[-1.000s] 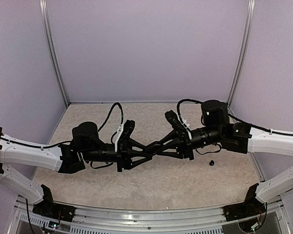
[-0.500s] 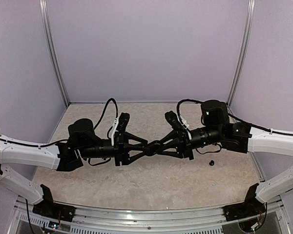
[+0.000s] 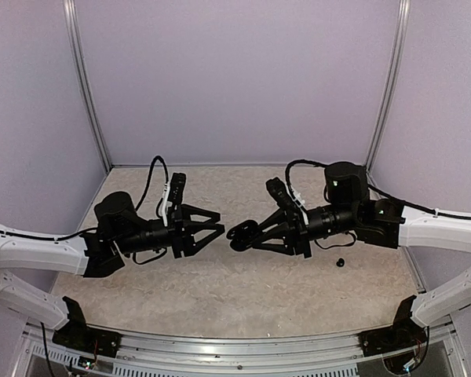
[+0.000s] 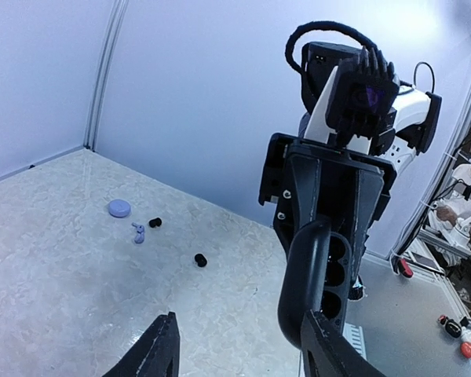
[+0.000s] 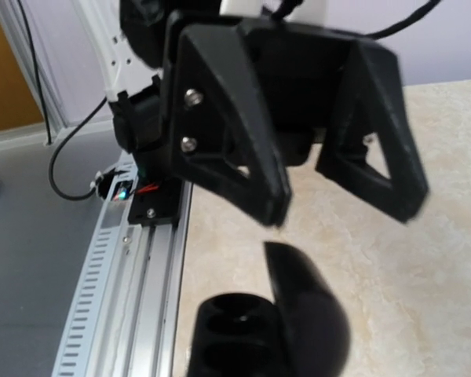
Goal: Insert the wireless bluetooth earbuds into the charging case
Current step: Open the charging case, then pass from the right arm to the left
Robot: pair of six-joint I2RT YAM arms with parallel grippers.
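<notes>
Right gripper is clamping the open black charging case. Left gripper is sitting jaws spread, empty, facing the case, just apart. Black earbud, second black earbud and lavender earbud are lying on the table, well apart from both, toward the table's right side.

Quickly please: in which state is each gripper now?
Left gripper: open, holding nothing.
Right gripper: closed on the open black charging case.
</notes>
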